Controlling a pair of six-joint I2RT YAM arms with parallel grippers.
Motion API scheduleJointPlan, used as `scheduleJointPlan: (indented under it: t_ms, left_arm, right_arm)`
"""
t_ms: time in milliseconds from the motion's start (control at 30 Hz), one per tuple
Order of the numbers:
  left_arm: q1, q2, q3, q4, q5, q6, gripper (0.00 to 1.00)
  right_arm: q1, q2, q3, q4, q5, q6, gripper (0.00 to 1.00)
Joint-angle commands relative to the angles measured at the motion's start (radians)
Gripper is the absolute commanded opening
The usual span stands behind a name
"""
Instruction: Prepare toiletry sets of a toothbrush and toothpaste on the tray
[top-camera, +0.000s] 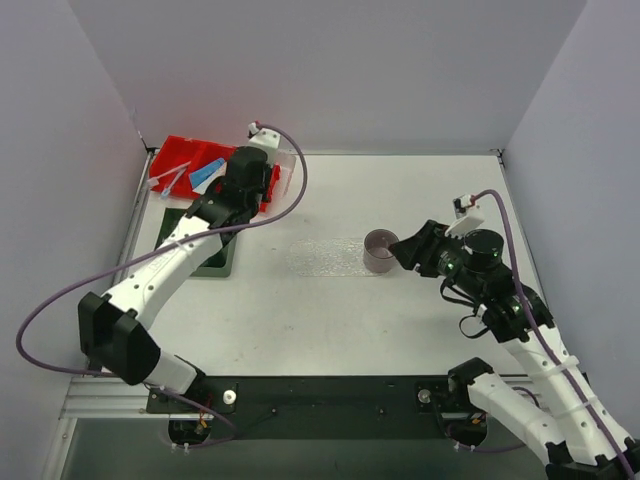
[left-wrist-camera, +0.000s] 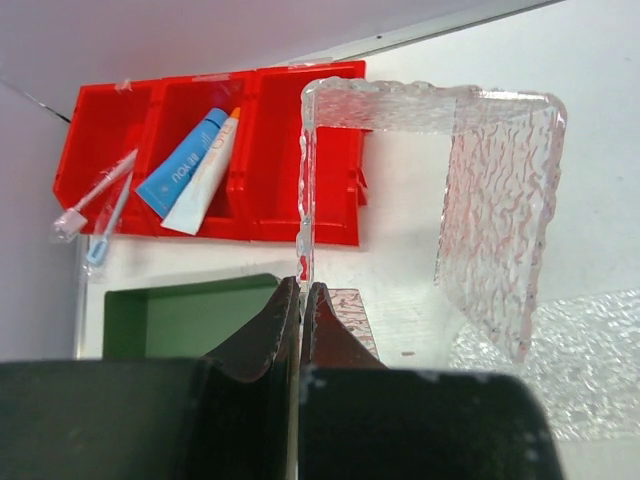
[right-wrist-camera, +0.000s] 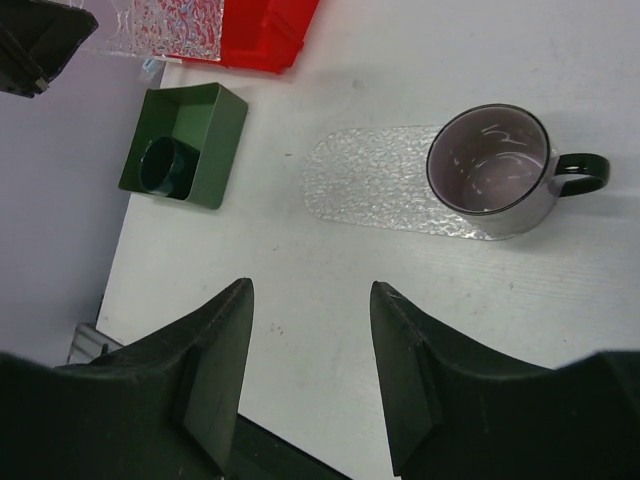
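Note:
The clear oval tray (top-camera: 322, 257) lies flat mid-table; it also shows in the right wrist view (right-wrist-camera: 375, 180). Two toothbrushes (left-wrist-camera: 100, 195) lie in the left compartment of the red bin (left-wrist-camera: 290, 215). The blue toothpaste (left-wrist-camera: 183, 165) and the white toothpaste (left-wrist-camera: 207, 182) lie in its middle compartment. My left gripper (left-wrist-camera: 302, 290) is shut on the edge of a clear bumpy U-shaped plastic piece (left-wrist-camera: 495, 210) and holds it up beside the bin. My right gripper (right-wrist-camera: 310, 290) is open and empty, above the table near the tray.
A grey mug (right-wrist-camera: 490, 165) with a dark handle stands on the tray's right end. A dark green square tray (right-wrist-camera: 210, 115) holding a dark round cup (right-wrist-camera: 165, 168) sits in front of the red bin (top-camera: 180, 155). Walls enclose the table on three sides.

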Motion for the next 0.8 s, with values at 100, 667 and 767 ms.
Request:
scheduleJointPlan:
  t_ms: [100, 667, 767]
  left_arm:
    - [-0.019, -0.249, -0.207, 0.129, 0.241, -0.158, 0.00]
    - [-0.107, -0.327, -0.387, 0.202, 0.178, -0.221, 0.00]
    - [-0.146, -0.326, -0.402, 0.211, 0.091, -0.196, 0.00]
  right_arm:
    - [0.178, 0.159, 0.127, 0.131, 0.145, 0.096, 0.46]
    - [0.449, 0.590, 0.417, 0.180, 0.479, 0.082, 0.51]
    - [0.450, 0.673, 0.469, 0.168, 0.486, 0.081, 0.50]
